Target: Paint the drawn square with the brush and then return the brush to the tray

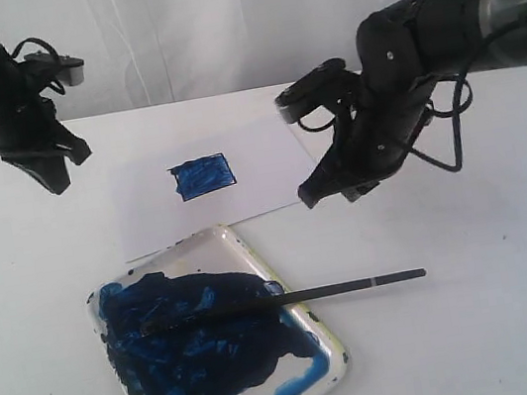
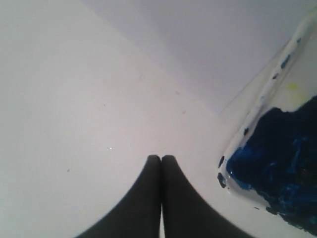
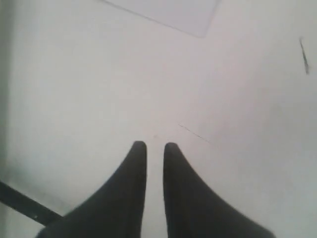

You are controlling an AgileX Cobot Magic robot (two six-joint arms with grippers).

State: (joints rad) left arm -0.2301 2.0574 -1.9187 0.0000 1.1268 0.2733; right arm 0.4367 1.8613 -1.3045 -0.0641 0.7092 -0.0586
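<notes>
The drawn square (image 1: 203, 177) on the white sheet is filled with dark blue paint. The brush (image 1: 358, 285) lies free, its tip in the blue paint of the tray (image 1: 182, 250) and its black handle sticking out over the rim onto the table. My left gripper (image 1: 59, 185) hangs shut and empty above the table, left of the sheet; its wrist view shows the left gripper (image 2: 161, 157) with fingers pressed together beside the tray's rim (image 2: 262, 99). My right gripper (image 1: 331, 194) hovers above the bare table; the right gripper (image 3: 155, 145) is slightly open, with nothing between its fingers.
The white sheet of paper (image 1: 256, 149) lies behind the tray on the white table. One corner of the paper (image 3: 173, 12) shows in the right wrist view, and the brush handle (image 3: 25, 203) crosses a corner of that view. A white wall stands behind.
</notes>
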